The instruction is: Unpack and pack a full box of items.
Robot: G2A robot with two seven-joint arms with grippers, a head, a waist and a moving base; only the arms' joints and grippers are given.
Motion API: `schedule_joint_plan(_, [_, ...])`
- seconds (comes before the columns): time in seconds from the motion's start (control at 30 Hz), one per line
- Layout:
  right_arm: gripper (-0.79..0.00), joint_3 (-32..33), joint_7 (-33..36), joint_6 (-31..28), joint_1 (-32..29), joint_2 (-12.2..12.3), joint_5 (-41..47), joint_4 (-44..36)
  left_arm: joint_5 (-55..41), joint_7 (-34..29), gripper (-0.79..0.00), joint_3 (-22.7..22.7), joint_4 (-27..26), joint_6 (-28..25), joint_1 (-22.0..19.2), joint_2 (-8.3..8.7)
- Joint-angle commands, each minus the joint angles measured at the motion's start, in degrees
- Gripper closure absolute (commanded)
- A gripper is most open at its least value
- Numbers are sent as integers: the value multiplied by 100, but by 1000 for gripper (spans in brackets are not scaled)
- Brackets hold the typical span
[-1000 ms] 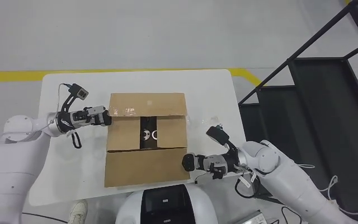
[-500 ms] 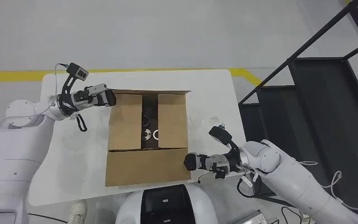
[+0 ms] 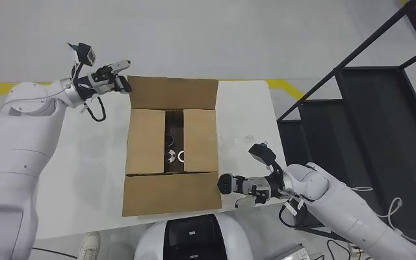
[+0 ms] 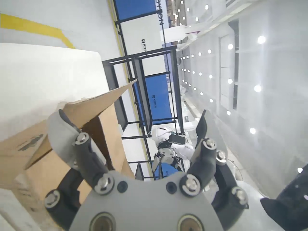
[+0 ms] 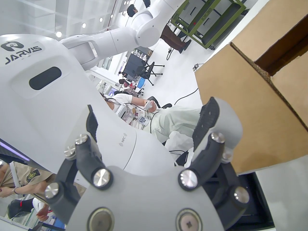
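Observation:
A brown cardboard box (image 3: 144, 142) stands mid-table. Its far flap (image 3: 172, 93) lies folded back outward and its near flap (image 3: 170, 194) hangs out toward me. The two side flaps lie across the top, and the gap between them shows dark items with white rings (image 3: 173, 155). My left gripper (image 3: 123, 73) is open at the far flap's left corner; in the left wrist view that gripper (image 4: 131, 126) has the flap corner (image 4: 96, 106) against one finger. My right gripper (image 3: 224, 184) is open beside the near flap's right corner. Up close, the box wall (image 5: 240, 111) sits next to one finger of the right gripper (image 5: 150, 116).
The white table (image 3: 84, 162) has bare strips left and right of the box. A black metal stair frame (image 3: 351, 110) stands just past the table's right edge. A yellow floor line (image 3: 286, 84) runs behind the table.
The far flap went from lying over the box, through upright, to folded back outward. My left gripper moved with it toward the table's far side. The right gripper barely shifted.

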Motion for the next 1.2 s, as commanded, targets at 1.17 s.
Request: schedule_joint_plan(1.17, [-785,0,0,0,0,0,0,0,702,178,-785,517,1380,-715,-606,-387])
